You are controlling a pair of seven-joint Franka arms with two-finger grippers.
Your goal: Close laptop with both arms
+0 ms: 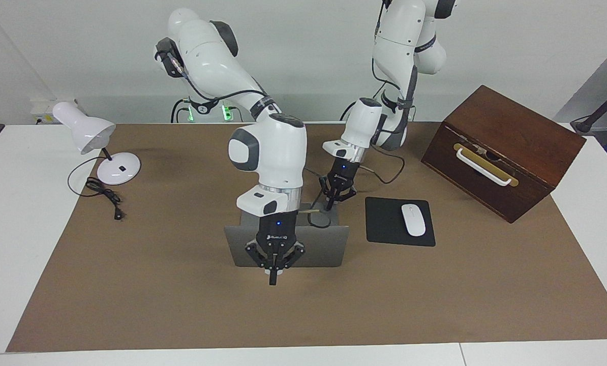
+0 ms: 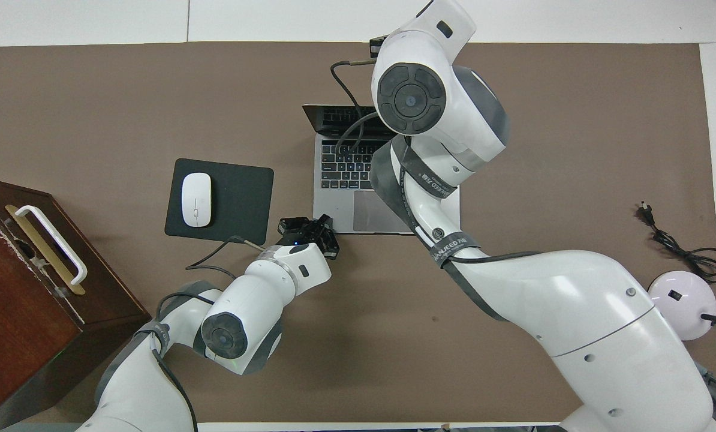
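The laptop (image 1: 319, 248) stands open in the middle of the brown mat, its silver lid upright and its keyboard deck (image 2: 340, 174) toward the robots. My right arm reaches over the lid from above. My right gripper (image 1: 272, 277) points down, shut, in front of the lid's outer face, its tip well above the mat; I cannot tell if it touches the lid. In the overhead view the arm's own wrist hides it. My left gripper (image 1: 330, 204) is shut and empty just over the deck's corner nearest the robots, toward the left arm's end, and it also shows in the overhead view (image 2: 321, 224).
A black mouse pad (image 1: 385, 223) with a white mouse (image 1: 413, 219) lies beside the laptop toward the left arm's end. A brown wooden box (image 1: 507, 147) with a white handle stands past it. A white desk lamp (image 1: 92, 137) and its cord (image 1: 102, 195) are toward the right arm's end.
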